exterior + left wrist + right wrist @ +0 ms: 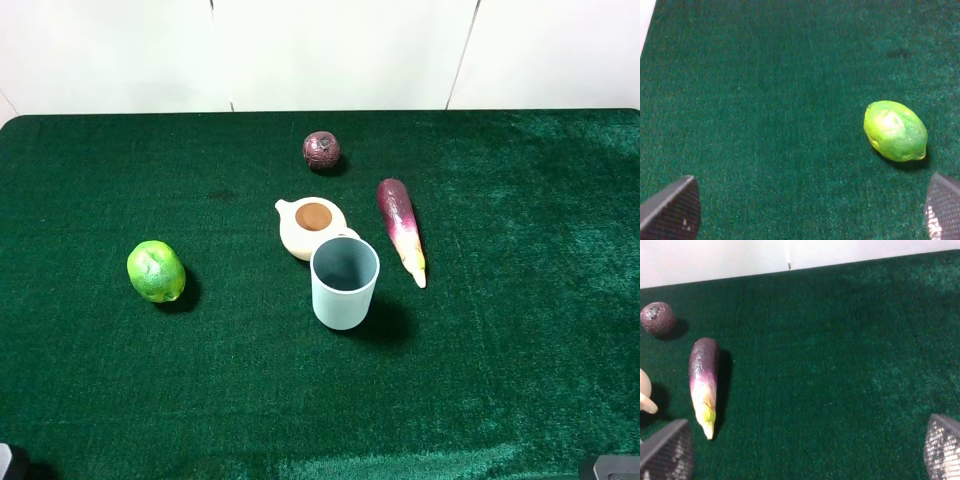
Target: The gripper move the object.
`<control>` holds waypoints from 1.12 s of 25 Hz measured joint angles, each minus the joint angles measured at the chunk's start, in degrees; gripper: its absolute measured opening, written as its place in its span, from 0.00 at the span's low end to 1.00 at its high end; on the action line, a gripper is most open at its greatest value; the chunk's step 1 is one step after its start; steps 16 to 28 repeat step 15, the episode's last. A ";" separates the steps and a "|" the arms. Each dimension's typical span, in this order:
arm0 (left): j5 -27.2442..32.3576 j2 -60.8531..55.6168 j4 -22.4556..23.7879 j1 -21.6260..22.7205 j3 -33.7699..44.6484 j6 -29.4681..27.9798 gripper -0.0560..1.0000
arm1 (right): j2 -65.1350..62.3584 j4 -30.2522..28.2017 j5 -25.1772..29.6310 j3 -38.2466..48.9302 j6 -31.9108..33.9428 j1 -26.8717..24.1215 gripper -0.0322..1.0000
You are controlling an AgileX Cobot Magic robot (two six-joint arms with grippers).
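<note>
Exterior high, cup (345, 284) upright, touching teapot (311, 227)

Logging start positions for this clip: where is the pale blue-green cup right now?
In the exterior high view the cup stands upright near the table's centre, just in front of the cream teapot, with the purple eggplant to its right.
</note>
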 joint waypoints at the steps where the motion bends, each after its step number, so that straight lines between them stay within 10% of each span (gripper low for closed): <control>1: 0.00 0.00 0.00 0.00 0.00 0.00 0.91 | 0.00 0.00 0.00 0.00 0.00 0.00 0.70; 28: 0.00 0.00 0.00 0.00 0.00 0.05 0.91 | 0.00 0.00 0.00 0.00 0.00 0.00 0.70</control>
